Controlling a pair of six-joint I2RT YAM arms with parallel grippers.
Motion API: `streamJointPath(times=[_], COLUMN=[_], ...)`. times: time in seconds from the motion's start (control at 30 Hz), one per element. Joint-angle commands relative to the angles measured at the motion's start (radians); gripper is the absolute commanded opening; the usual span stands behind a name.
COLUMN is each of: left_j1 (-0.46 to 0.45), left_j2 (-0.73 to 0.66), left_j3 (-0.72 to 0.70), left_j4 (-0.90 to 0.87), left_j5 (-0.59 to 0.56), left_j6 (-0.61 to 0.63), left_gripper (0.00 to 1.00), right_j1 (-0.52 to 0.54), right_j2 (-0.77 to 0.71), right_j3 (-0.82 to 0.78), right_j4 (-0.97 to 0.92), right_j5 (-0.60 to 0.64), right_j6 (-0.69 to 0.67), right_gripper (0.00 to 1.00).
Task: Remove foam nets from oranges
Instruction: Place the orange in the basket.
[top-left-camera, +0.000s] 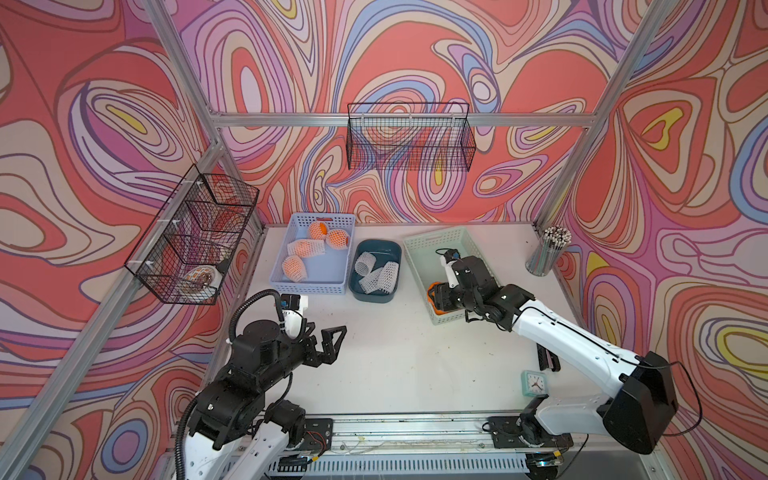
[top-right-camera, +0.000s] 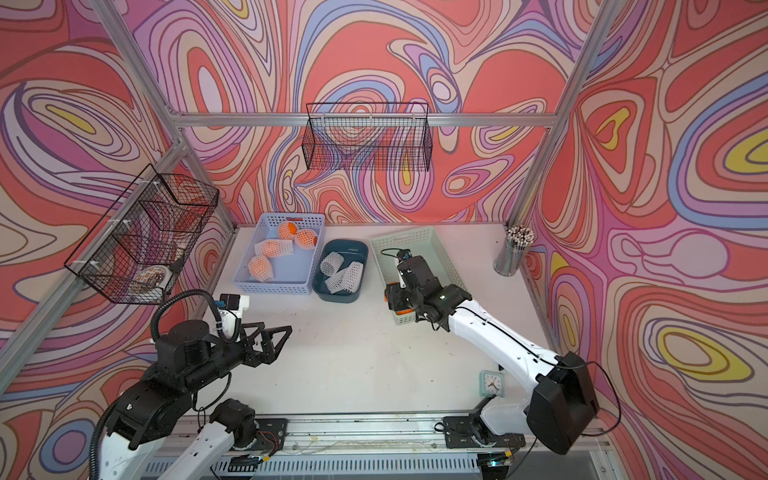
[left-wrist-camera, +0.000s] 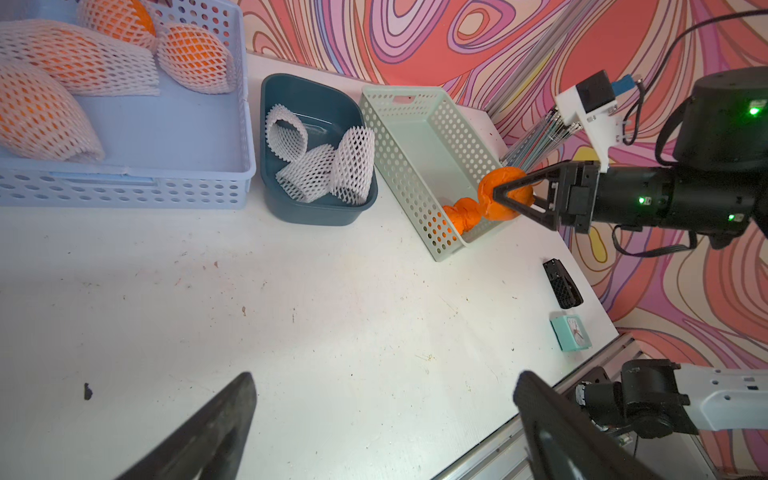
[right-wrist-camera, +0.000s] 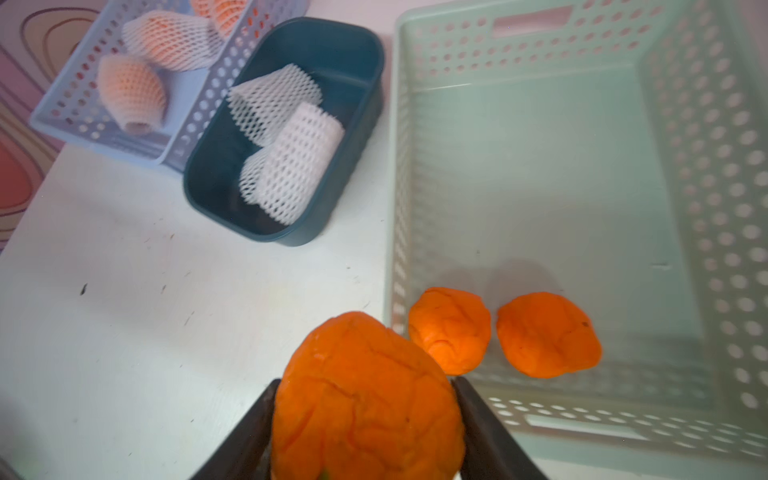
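As it wore no net, one orange (right-wrist-camera: 365, 415) sat clamped in the right gripper (right-wrist-camera: 365, 381) above the mint basket's (right-wrist-camera: 685, 124) near end, seemingly for deposit; the left gripper (left-wrist-camera: 386, 376) gaped wide, empty.

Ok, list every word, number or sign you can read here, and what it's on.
No text can be read.
Clock: dial marks too small to read.
Blue basket: front label strip shows no text.
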Motion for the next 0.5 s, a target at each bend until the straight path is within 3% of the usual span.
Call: streamJointPath(times=[0.0, 0.47], left_j1=[0.006, 0.005], left_j2=[-0.002, -0.025], left_j3=[-0.008, -0.031], left_j4=[0.039, 0.014], left_j5=[0.012, -0.009], left_j6=[-0.004, 0.006], left_gripper=[1.00, 1.00], right_j1=[-0.053, -0.200], right_j2=[0.059, 0.377], right_j3=[0.042, 0.171], right_j4=[-0.044, 0.065], right_j5=[0.062, 0.066], right_j6=[-0.068, -0.146], right_gripper=[0.61, 0.60])
